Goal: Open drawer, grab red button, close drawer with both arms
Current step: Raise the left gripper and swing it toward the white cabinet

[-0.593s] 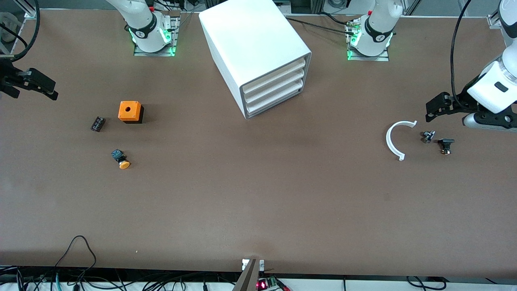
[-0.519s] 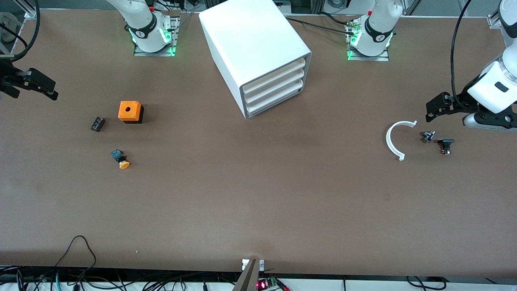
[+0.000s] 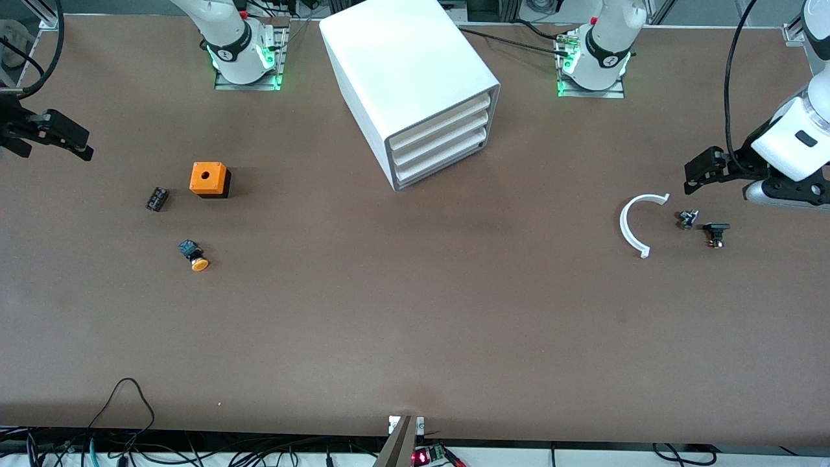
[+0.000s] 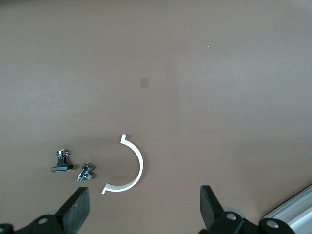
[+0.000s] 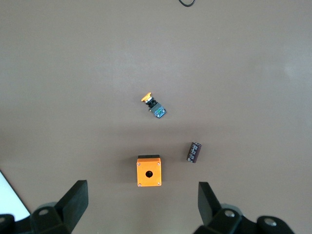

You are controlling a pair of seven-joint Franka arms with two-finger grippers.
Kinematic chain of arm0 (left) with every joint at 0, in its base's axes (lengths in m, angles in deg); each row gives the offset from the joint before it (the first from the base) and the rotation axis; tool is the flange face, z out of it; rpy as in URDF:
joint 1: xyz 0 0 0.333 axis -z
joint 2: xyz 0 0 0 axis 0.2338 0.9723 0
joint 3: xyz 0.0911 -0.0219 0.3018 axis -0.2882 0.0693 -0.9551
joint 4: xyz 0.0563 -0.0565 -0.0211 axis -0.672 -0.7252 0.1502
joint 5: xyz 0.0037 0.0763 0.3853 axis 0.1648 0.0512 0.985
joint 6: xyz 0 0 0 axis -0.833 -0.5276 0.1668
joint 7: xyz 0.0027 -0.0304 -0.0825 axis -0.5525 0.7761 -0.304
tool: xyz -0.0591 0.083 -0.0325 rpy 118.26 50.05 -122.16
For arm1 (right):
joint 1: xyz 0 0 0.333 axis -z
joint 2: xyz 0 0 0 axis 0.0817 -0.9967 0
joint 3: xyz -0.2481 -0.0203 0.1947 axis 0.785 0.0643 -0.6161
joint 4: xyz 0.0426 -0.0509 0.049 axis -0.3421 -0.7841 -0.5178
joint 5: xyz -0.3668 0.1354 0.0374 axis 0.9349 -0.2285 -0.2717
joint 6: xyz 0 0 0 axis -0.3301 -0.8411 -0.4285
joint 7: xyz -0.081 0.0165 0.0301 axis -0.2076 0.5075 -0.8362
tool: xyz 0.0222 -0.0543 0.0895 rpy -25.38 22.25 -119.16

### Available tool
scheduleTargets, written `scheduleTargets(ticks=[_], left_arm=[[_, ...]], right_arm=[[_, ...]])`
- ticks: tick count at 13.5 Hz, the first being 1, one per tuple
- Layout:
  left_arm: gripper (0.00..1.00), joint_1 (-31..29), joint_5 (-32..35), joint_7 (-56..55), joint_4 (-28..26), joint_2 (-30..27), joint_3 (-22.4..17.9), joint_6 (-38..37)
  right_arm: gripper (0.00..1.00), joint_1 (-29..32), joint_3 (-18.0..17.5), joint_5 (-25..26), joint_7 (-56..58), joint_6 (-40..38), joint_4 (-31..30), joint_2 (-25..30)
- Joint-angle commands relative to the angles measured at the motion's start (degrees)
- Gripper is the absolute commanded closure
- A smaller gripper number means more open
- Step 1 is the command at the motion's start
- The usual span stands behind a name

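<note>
The white cabinet (image 3: 408,71) stands at the middle of the table between the two arm bases. Its top drawer (image 3: 441,120) is shut, as are the two drawers below it. The red-capped button is out of view. My left gripper (image 3: 700,172) is open and empty at the left arm's end of the table, over bare table beside a white arc; its wrist view shows the open gripper (image 4: 145,209). My right gripper (image 3: 74,139) is open and empty at the right arm's end; in its wrist view (image 5: 142,202) it is over the table near the orange box.
An orange box with a hole (image 3: 209,179), a small black part (image 3: 157,198) and an orange-capped button (image 3: 193,255) lie toward the right arm's end. A white arc (image 3: 632,224), a small metal part (image 3: 687,219) and a black part (image 3: 716,232) lie toward the left arm's end.
</note>
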State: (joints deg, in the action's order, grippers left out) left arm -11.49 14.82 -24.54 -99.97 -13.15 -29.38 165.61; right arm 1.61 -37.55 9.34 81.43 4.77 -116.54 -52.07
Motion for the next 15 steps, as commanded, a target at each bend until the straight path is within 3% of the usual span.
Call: scheduleTargets(ticks=[1, 15], left_arm=[[0.0, -0.35, -0.23, 0.93, 0.89, -0.31, 0.26, -0.95], [0.0, 0.79, -2.17, 1.46, 0.36, 2.5, 2.71, -0.34]], right_arm=[[0.0, 0.0, 0.14, -0.95, -0.13, -0.72, 0.22, 0.55], [0.0, 0.09, 0.14, -0.95, -0.13, -0.11, 0.22, 0.46]])
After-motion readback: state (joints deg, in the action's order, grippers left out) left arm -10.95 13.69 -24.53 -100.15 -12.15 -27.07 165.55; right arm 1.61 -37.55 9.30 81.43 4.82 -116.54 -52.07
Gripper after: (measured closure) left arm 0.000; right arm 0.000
